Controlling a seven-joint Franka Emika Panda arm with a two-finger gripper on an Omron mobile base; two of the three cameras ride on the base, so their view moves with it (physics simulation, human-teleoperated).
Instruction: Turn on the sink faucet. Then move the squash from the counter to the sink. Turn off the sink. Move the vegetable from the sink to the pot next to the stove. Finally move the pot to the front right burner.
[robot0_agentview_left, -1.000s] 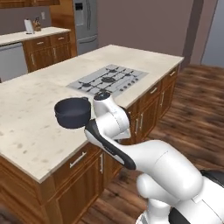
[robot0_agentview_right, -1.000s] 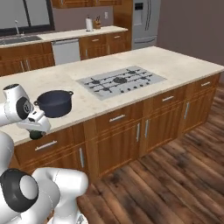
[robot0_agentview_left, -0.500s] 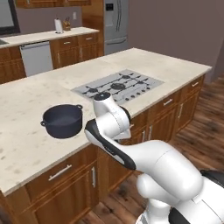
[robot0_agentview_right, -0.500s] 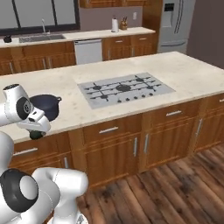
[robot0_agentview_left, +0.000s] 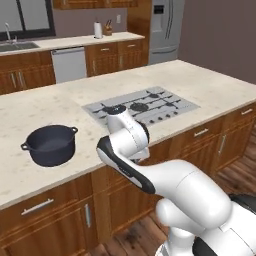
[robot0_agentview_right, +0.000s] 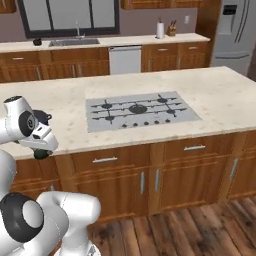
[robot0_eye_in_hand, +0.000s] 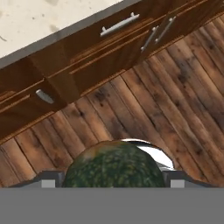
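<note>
Driving has swung both base views — the beige island counter (robot0_agentview_left: 45, 107) and steel cooktop (robot0_agentview_left: 142, 106) shifted right. Black pot (robot0_agentview_left: 50, 144) waits empty; the gripper (robot0_eye_in_hand: 114, 181) holds the dark green squash (robot0_eye_in_hand: 114, 168) — potting and burner remain.

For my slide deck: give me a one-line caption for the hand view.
The claw carries the dark green squash above the wooden floor, beside the island's brown cabinets.

- squash (robot0_eye_in_hand: 114, 165) sits between my fingers, blocking the gap
- below me: bare wood floor (robot0_eye_in_hand: 175, 109), beside cabinet fronts (robot0_eye_in_hand: 87, 61)
- island counter (robot0_agentview_left: 45, 107): open stone between pot (robot0_agentview_left: 50, 145) and stove (robot0_agentview_left: 142, 106)
- pot mouth uncovered
</note>
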